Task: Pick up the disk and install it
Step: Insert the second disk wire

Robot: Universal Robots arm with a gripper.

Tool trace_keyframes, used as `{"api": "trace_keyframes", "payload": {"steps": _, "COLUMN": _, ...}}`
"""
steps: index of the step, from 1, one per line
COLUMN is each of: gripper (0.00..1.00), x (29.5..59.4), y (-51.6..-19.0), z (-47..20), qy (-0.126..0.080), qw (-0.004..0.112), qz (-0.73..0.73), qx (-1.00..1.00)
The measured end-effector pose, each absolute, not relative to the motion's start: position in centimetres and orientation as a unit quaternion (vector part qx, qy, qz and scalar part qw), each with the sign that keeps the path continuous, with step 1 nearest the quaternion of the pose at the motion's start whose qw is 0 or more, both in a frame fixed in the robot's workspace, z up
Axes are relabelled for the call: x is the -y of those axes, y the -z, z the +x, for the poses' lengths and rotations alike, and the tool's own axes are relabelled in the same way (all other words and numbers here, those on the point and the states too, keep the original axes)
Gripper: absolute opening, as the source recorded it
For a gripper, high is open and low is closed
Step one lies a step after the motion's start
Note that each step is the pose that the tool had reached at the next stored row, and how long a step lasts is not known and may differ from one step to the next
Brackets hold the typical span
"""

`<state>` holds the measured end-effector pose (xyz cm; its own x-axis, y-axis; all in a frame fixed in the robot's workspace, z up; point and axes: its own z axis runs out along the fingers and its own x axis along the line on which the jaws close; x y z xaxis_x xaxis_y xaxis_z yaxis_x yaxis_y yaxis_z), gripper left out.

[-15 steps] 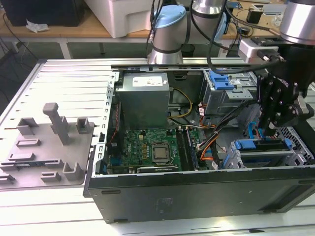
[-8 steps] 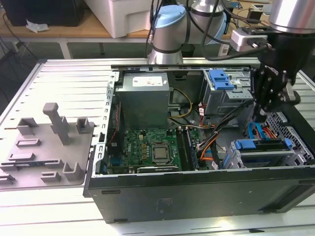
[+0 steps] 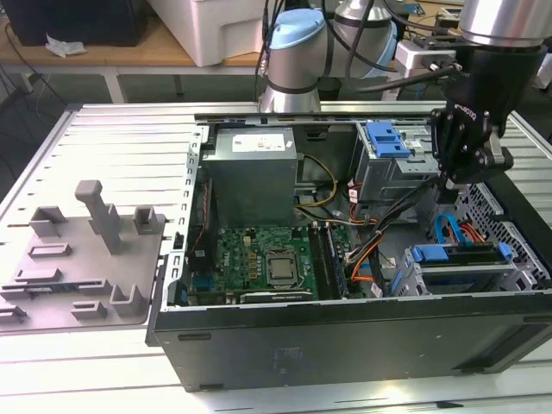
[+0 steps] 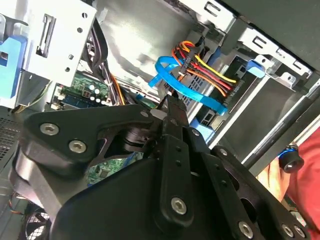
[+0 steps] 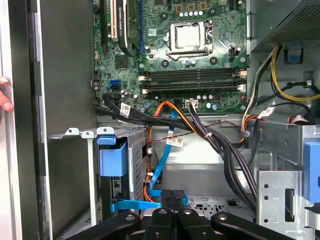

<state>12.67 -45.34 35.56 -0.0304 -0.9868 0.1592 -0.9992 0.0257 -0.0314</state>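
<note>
The gripper hangs clenched and empty inside the computer case, over the cables, while the disk already sits slotted in its bay.

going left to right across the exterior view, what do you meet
grey fixture tray → power-supply box → motherboard → bundled cables → lower drive cage with blue latch; the gripper hangs above that last cage.
</note>
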Motion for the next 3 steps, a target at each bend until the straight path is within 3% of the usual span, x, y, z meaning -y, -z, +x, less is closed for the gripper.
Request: {"api": "trace_keyframes", "payload": {"steps": 3, "gripper": 0.11, "x": 45.34, "y": -35.56, "z": 12.67, "qy": -0.068, "qw": 0.047, "qz": 0.695, "qx": 0.715}}
